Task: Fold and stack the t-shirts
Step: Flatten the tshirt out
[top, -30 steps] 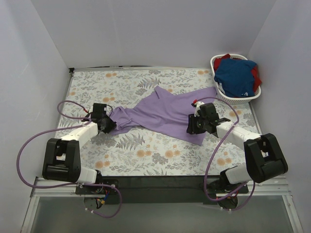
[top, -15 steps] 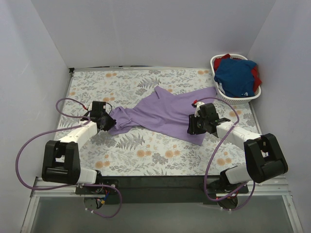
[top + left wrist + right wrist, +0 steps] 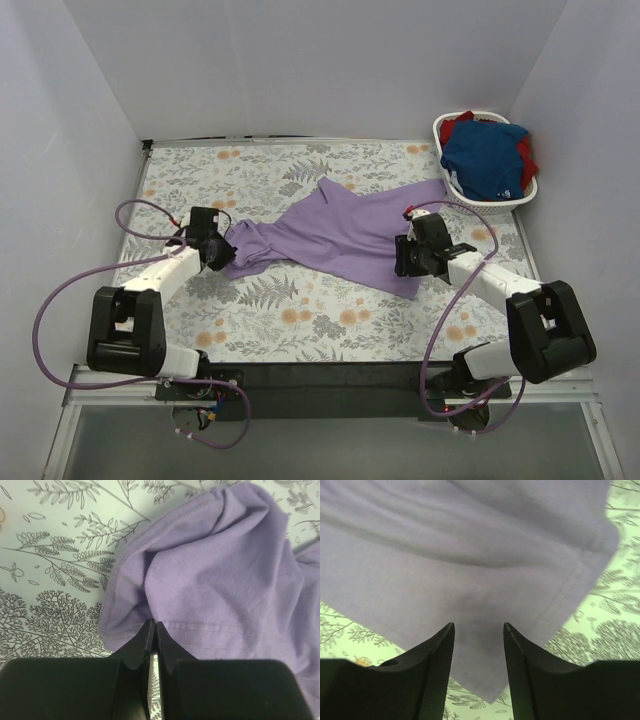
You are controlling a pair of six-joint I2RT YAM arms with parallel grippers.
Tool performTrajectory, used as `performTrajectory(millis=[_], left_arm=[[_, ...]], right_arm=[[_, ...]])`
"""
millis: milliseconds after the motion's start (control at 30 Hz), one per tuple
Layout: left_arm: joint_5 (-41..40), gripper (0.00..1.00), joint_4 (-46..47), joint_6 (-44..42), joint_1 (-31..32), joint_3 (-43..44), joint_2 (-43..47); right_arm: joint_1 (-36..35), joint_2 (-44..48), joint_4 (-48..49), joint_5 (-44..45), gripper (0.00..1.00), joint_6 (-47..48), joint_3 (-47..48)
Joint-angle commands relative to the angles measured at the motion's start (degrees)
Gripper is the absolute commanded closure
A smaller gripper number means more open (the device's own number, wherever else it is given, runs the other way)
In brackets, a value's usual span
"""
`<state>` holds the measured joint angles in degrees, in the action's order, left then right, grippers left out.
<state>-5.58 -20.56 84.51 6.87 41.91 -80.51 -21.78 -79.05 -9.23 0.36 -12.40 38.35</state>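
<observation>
The lavender t-shirt (image 3: pixel 340 232) lies crumpled across the middle of the floral table. My left gripper (image 3: pixel 222 254) is shut on its left hem, seen close in the left wrist view (image 3: pixel 153 626) with lavender cloth (image 3: pixel 220 580) bunched ahead. My right gripper (image 3: pixel 404 258) is open over the shirt's right lower corner; in the right wrist view (image 3: pixel 479 628) the fingers (image 3: pixel 442 645) straddle flat cloth (image 3: pixel 470 550) without gripping. The royal-blue t-shirt (image 3: pixel 485 158) and the red t-shirt (image 3: pixel 527 150) lie piled in the basket.
A white plastic laundry basket (image 3: pixel 444 131) stands at the back right corner, next to the right wall. White walls close in the table on three sides. Purple cables loop beside both arms.
My right gripper has shifted slightly right over the shirt's corner. My left gripper has edged up a little, still holding the hem. The shirt's left edge shifted slightly.
</observation>
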Motion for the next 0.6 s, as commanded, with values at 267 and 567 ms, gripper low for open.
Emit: performTrajectory(millis=[267,567], left_arm=[[-6.81,1.0,-2.91,-7.16,-0.19,5.2,7.38],[-4.7,1.0,-1.5,-8.75,-0.19,4.49,7.48]], right_arm=[[0.34,5.13,-12.03,16.34,0.4,-6.31,-0.91],[-2.3,5.22,-17.13,14.4,0.42,-10.61,-0.99]])
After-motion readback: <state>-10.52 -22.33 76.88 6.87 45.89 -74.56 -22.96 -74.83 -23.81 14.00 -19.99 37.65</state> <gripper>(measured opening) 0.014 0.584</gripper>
